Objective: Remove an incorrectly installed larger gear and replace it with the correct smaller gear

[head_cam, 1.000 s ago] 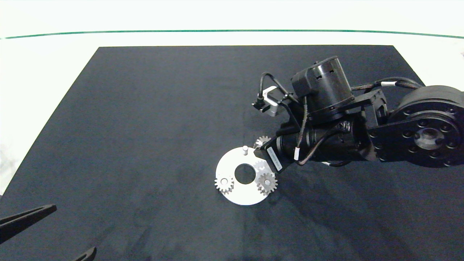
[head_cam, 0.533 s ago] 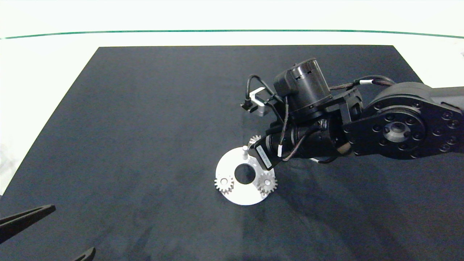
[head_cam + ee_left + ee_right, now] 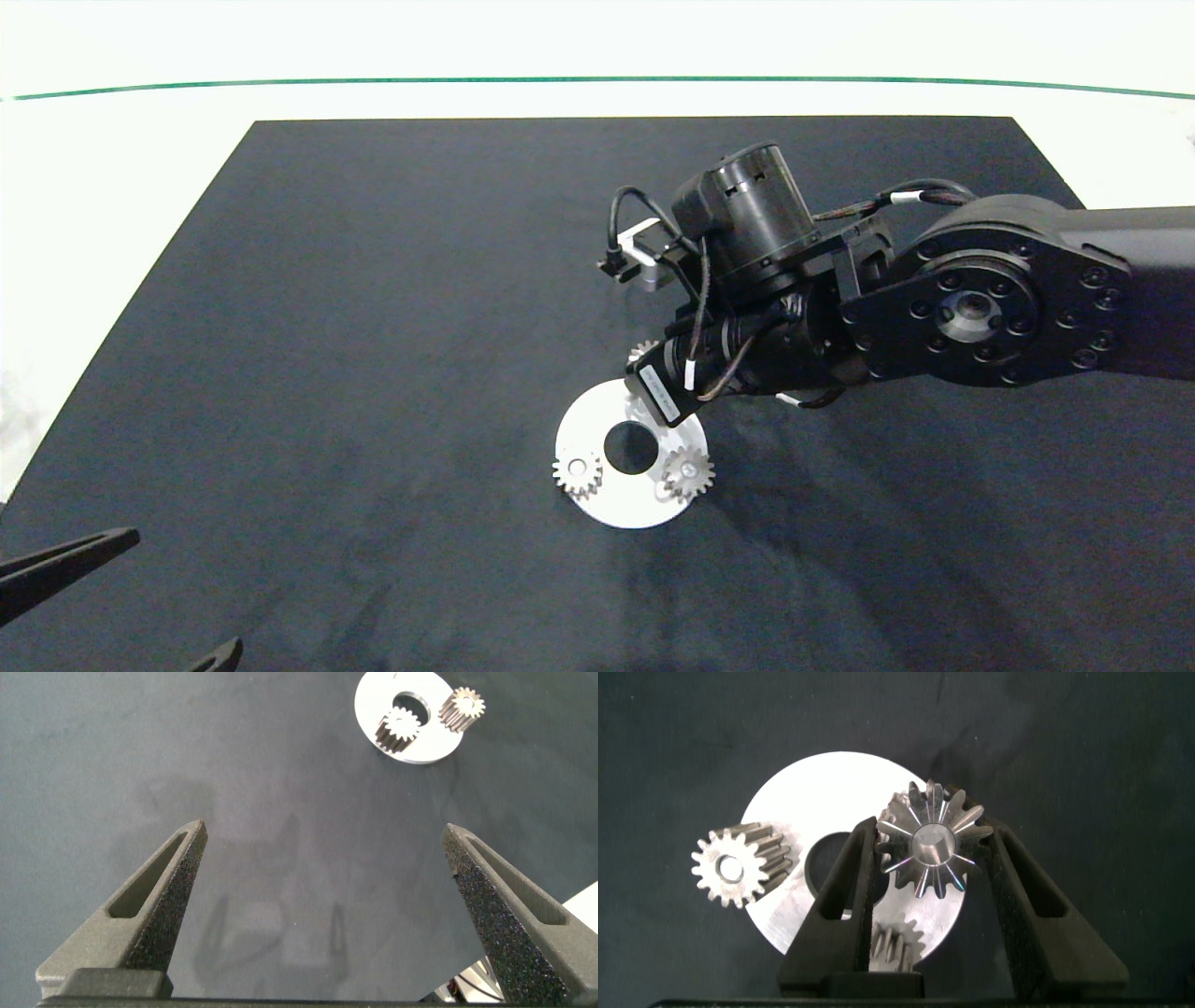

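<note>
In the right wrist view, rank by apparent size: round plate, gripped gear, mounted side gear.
1. round plate
2. gripped gear, in the right gripper above the plate; nearer the camera, so unsure
3. side gear

Black mat, white table (green line behind)

Head overhead, wrists close, all sharing round plate

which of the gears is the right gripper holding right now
The smaller gear between the right gripper's fingers, above the round plate; the other two gears sit untouched on the plate.
</note>
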`<state>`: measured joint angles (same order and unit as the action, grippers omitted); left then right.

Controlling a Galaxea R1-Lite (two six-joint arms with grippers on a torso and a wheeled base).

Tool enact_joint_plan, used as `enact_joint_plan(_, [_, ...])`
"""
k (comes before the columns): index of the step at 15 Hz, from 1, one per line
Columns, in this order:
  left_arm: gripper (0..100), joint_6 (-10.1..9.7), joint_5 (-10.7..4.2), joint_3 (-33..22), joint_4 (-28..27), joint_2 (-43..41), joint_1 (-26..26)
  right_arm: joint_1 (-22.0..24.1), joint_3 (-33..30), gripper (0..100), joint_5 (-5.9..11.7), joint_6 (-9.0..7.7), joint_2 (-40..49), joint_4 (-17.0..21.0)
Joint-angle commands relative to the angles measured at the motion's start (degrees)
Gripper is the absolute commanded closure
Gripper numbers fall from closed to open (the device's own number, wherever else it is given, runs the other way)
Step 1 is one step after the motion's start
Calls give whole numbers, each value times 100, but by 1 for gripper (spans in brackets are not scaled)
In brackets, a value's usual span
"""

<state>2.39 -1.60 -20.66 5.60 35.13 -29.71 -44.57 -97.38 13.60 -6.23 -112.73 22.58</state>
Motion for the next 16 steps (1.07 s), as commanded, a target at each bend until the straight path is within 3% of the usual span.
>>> enact_joint_plan(1, [0, -2, -7, 1, 3, -24, 9, -69, -106, 81, 19, -10, -144, 19])
enact_joint_plan(16, [0, -2, -7, 1, 12, -77, 9, -87, -80, 81, 222, -1, -267, 10])
